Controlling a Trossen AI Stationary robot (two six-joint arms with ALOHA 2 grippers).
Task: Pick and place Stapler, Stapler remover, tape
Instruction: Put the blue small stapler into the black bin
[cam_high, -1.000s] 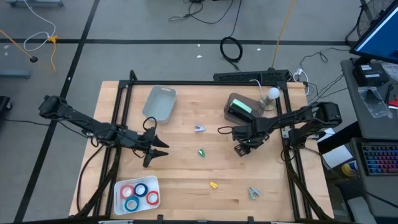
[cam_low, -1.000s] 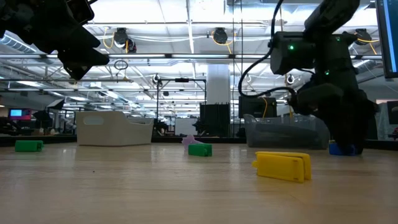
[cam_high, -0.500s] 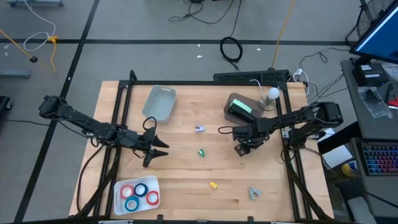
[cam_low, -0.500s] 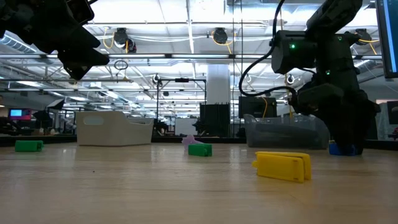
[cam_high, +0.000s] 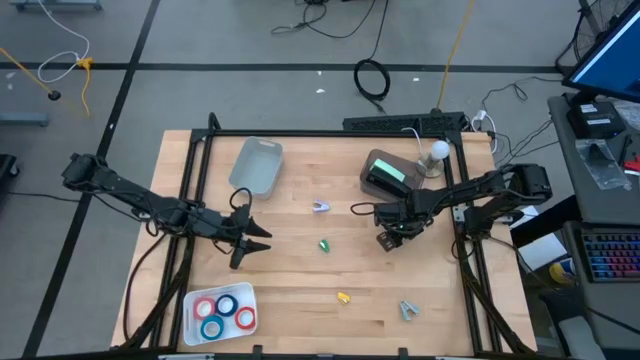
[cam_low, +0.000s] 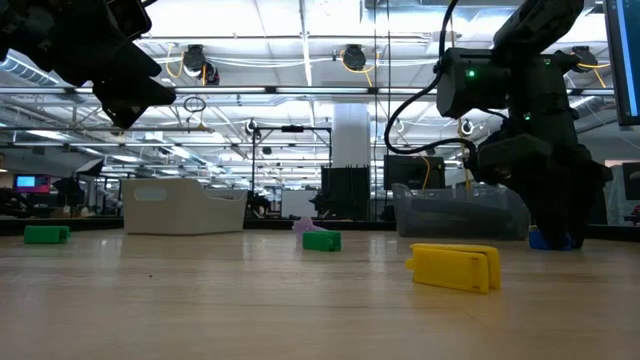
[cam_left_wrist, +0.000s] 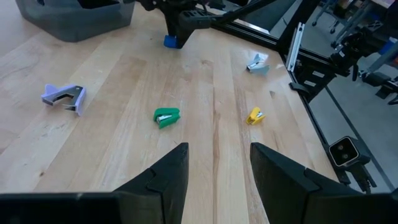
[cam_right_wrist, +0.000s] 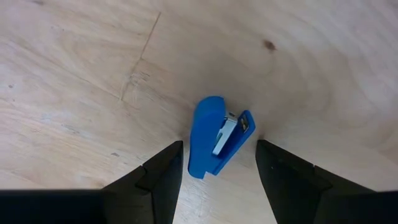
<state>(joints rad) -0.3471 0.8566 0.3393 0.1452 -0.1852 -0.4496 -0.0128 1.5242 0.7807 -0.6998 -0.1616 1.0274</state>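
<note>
A small blue stapler (cam_right_wrist: 217, 137) lies flat on the wooden table, right of centre. My right gripper (cam_right_wrist: 219, 147) points down over it, open, with one finger on each side of the stapler and a thin gap showing at both. In the low view the stapler (cam_low: 546, 240) peeks out beside that gripper. My left gripper (cam_high: 252, 245) hangs open above the table's left half, holding nothing. Several red and blue tape rolls (cam_high: 224, 313) lie in a white tray at the near left. A purple staple remover (cam_high: 320, 207) lies near the table's middle.
Also on the table are a green stapler (cam_high: 324, 244), a yellow stapler (cam_high: 343, 297) and a pale blue remover (cam_high: 408, 309). A grey bin (cam_high: 258, 165) stands far left, and a clear box (cam_high: 388, 173) far right. Black frame rails run along the edges.
</note>
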